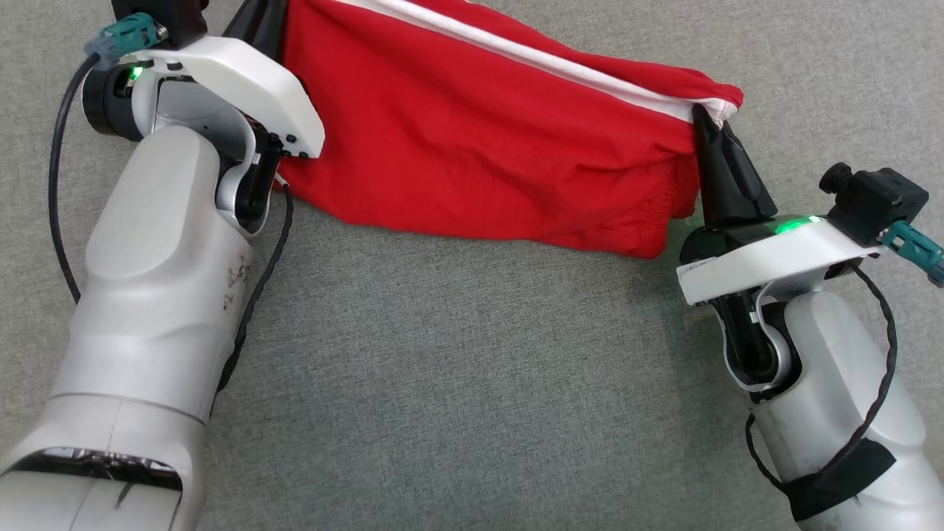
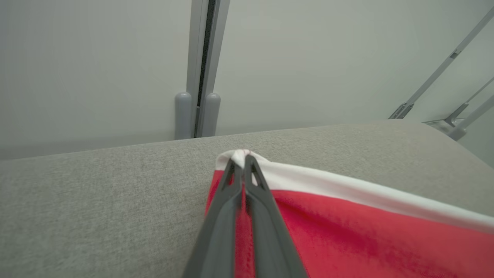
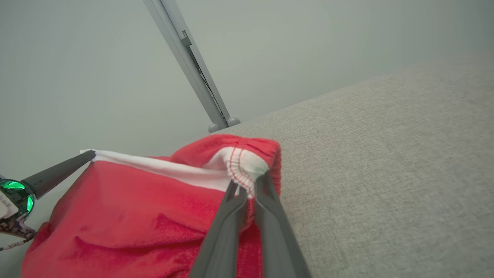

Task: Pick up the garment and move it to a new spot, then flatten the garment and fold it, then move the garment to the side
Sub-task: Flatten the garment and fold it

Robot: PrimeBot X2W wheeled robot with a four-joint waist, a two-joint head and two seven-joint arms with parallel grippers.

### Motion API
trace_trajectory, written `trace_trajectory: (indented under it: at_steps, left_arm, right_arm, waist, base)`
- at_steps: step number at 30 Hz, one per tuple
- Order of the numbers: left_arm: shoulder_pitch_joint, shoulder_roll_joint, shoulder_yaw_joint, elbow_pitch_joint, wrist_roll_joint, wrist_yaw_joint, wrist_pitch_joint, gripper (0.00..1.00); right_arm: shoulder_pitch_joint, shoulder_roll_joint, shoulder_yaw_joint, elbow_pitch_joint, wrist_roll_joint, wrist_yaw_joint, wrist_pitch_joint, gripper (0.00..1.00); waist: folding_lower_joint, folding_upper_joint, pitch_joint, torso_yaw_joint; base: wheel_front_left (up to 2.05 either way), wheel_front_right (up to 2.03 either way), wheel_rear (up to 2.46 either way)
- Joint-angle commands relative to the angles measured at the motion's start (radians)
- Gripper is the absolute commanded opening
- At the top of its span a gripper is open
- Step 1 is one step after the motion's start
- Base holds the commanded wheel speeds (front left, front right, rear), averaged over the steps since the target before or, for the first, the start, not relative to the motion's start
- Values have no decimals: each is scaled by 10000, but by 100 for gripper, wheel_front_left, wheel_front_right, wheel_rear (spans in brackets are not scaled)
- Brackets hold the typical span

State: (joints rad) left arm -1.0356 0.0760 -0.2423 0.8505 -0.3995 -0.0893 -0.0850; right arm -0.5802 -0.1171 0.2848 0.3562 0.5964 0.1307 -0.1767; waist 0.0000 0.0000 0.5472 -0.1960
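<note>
Both pairs of jaws were clenched, each on a corner of the red garment (image 1: 479,133) (image 2: 366,239) (image 3: 127,216). The left gripper (image 2: 242,162) (image 3: 79,157) pinched one end of the white band (image 1: 553,63) (image 2: 347,189) (image 3: 166,173) that ran along the garment's top edge. The right gripper (image 1: 700,122) (image 3: 249,183) nipped the other end, where rows of red stitching (image 3: 235,170) crossed the bunched white cloth.

From where I stood, the garment was stretched between the two grippers above the grey upholstered surface (image 1: 472,369) (image 2: 96,200) (image 3: 386,154). The band was pulled fairly straight and the red cloth sagged in soft creases towards that surface. Whether its lower edge touched the surface I could not tell.

A green light glowed on each wrist, left (image 1: 135,72) and right (image 1: 789,225). A teal plug (image 1: 129,33) sat on the left wrist camera's cable and another (image 1: 914,247) on the right. Some dark marks (image 1: 236,276) on the pale left forearm were too small to read. At the far edge of the grey surface, a grey metal post (image 2: 198,77) (image 3: 189,65) rose against a pale wall.
</note>
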Motion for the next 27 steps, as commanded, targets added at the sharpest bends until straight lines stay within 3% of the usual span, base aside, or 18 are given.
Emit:
trace_trajectory:
  at_steps: [1, 2, 8, 12, 19, 27]
  left_arm:
    - [-312, 21, 27, 293, -163, -113, -190, 32]
    - [-444, -22, 10, 531, -198, -151, -345, 100]
    - [-593, -115, -234, 1209, -424, -343, -1466, 100]
    - [-55, -7, -246, 750, -107, -199, -1785, 100]
    - [2107, 224, 466, -2632, 839, 777, -1785, 100]
    - [4719, 243, 1042, -4979, 1320, 1314, -1788, 100]
  right_arm:
    - [-204, -120, 84, 119, 103, 1, -158, 82]
    - [-258, -195, 194, 153, 85, 1, -291, 100]
    - [41, -624, 359, -356, -259, 1, -848, 100]
    - [514, -874, -118, -1088, -921, 1, -894, 100]
    - [1618, -877, -1440, -2298, -2565, 1, -891, 100]
    - [2771, -892, -1981, -2776, -3290, 1, -782, 100]
  waist:
    - [0, 0, 3, 11]
    - [0, 0, 6, 24]
    - [0, 0, -132, 166]
    - [0, 0, -311, 332]
    - [0, 0, -702, 705]
    - [0, 0, -1403, 1146]
  base:
    - [0, 0, 0]
    - [0, 0, 0]
    - [0, 0, 0]
    - [0, 0, 0]
    - [0, 0, 0]
    - [0, 0, 0]
